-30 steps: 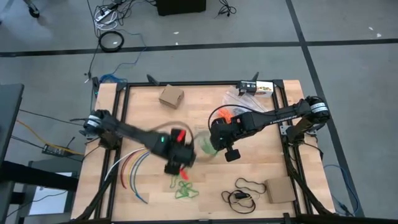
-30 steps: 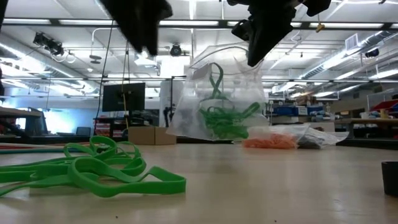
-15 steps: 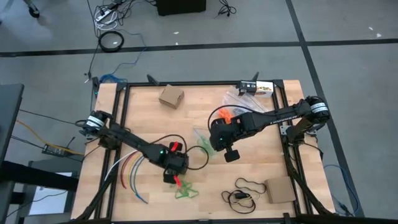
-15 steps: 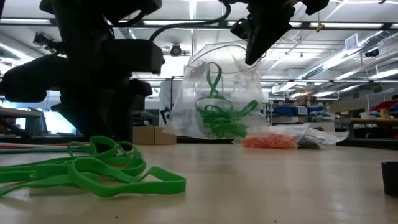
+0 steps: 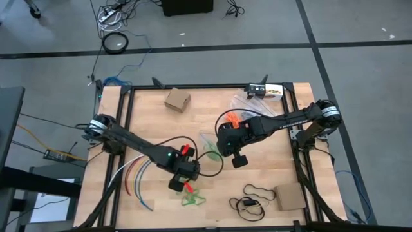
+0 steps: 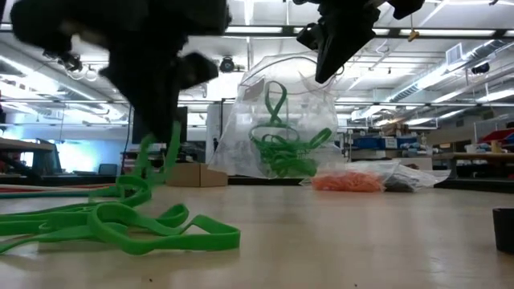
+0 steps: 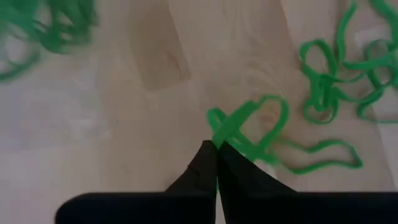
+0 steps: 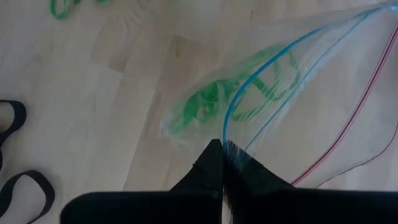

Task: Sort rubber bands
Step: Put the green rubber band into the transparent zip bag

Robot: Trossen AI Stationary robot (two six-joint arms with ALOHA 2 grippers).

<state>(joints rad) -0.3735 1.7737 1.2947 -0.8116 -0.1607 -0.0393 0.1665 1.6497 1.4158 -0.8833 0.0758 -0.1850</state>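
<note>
Wooden tabletop (image 5: pixel 206 109): we are seeing bright green rubber bands (image 6: pixel 112 221) heaped nearest us, the left gripper (image 7: pixel 216 148), wide a second ago, now pinching one; beyond, the right gripper (image 8: pixel 222 144) is clamping a clear bag (image 6: pixel 281 128).

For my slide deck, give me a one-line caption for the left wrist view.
Left gripper shut on a green rubber band, lifting it from the wooden table.

Two black jointed arms, only the left with red hand (image 5: pixel 186 169) accents.
</note>
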